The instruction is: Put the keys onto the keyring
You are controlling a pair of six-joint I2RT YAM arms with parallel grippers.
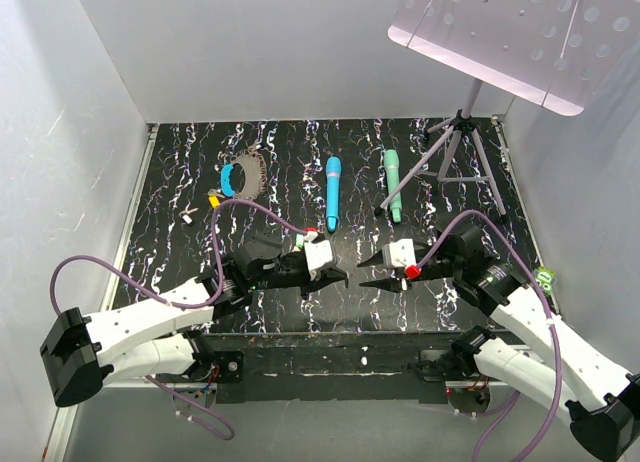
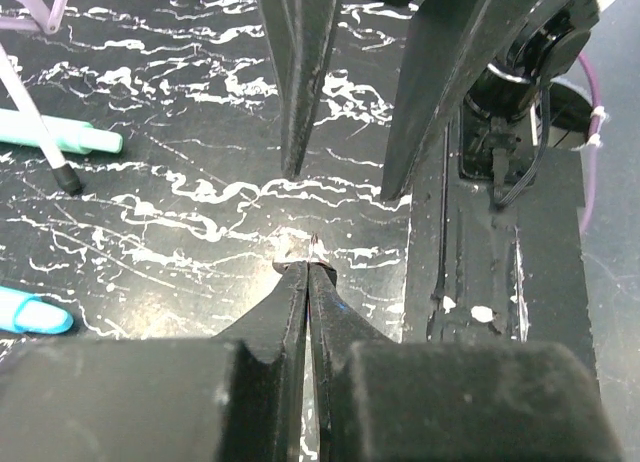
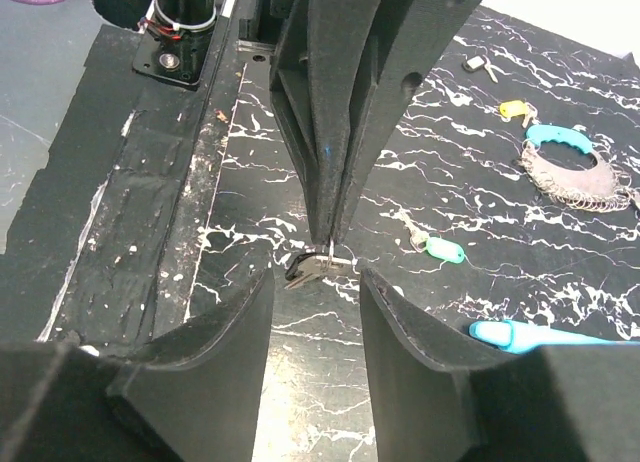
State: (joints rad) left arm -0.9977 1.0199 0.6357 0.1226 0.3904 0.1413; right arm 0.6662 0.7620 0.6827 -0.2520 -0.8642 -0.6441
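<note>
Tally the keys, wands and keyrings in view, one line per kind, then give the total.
Keys: 4 - yellow key, cream key, green key, and a fourth key pinched in the left pincer
Wands: 2 - blue wand, teal wand
Keyrings: 1 - keyring
Total: 7

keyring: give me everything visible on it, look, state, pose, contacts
The keyring is a closed loop: a bright blue curved band, plastic-looking, on its left, a grey-white beaded chain on its right in the top view. It lies flat on the black marbled table, far-left area. A yellow key lies close beside the band; contact unclear. No key looks threaded on it. Neither the left gripper, shut on a small key, nor the open right gripper touches it.
</note>
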